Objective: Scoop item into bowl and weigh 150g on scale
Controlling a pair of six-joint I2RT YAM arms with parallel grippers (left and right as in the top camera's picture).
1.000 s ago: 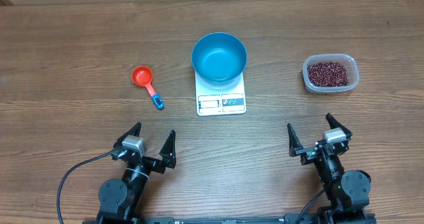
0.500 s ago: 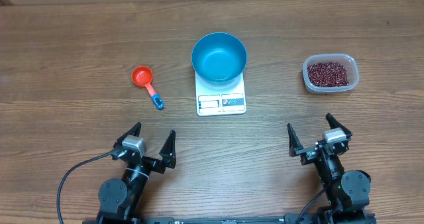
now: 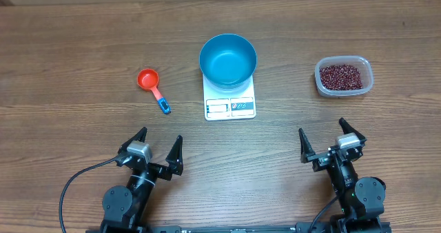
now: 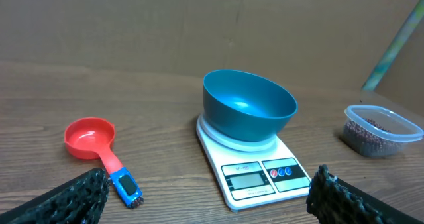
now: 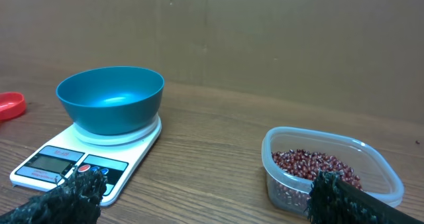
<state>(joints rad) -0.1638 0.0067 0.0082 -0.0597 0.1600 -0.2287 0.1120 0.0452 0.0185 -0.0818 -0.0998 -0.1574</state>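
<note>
Step now, as I judge: the very start, nothing scooped yet. My left pincer (image 3: 162, 134) and my right pincer (image 3: 321, 126) both hover over the wooden table (image 3: 83, 47) on my side of the scale (image 3: 230, 107), jaws spread fully wide & holding nothing. The scale has the blue bowl (image 3: 228, 59) sitting on its platform, w/ display and buttons left free toward me. The bowl is empty, I see only bare blue plastic inside. To the right of the scale, well apart, stands the clear plastic tub (image 3: 344, 94), no lid, w/ the red-brown beans (image 3: 342, 76) in it, approx. half full in the right wrist view. To the left of the scale, near but not touching, lies the red measuring scoop (image 3: 153, 88), empty, cup part away from me and blue handle tip toward me. Next move, I think: left pincer must go to the scoop and close on the thin handle, low to the wood, w/o pushing it away. The scale's display I cannot read, too small.
</note>
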